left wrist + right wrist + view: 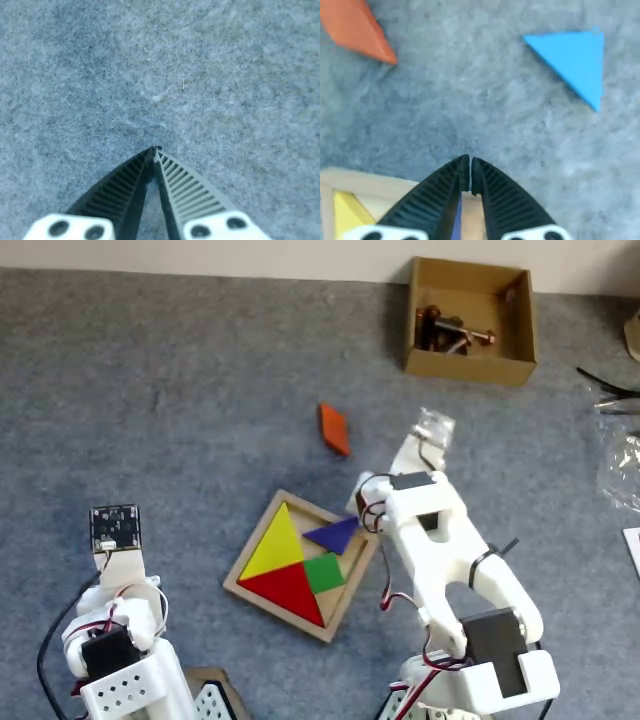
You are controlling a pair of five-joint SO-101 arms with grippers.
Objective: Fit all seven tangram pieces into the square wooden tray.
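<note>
right wrist view, r pincer [470, 175] tips together, tray [365, 180] & orange piece [355, 27] cut off, l pincer [156, 155] together

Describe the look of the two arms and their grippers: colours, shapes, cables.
Both the left arm and right arm have white plastic shells, black motor blocks and red and black cables. The left gripper and right gripper both have ribbed, wedge-shaped fingers on white mounts with screw holes; the fingers are dark, except one light grey one on the left gripper.

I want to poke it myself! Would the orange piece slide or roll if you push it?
Probably slide, not roll: the orange piece lies flat with straight edges. The fuzzy grey mat may slow it. It looks thin and stiff, so likely light.
</note>
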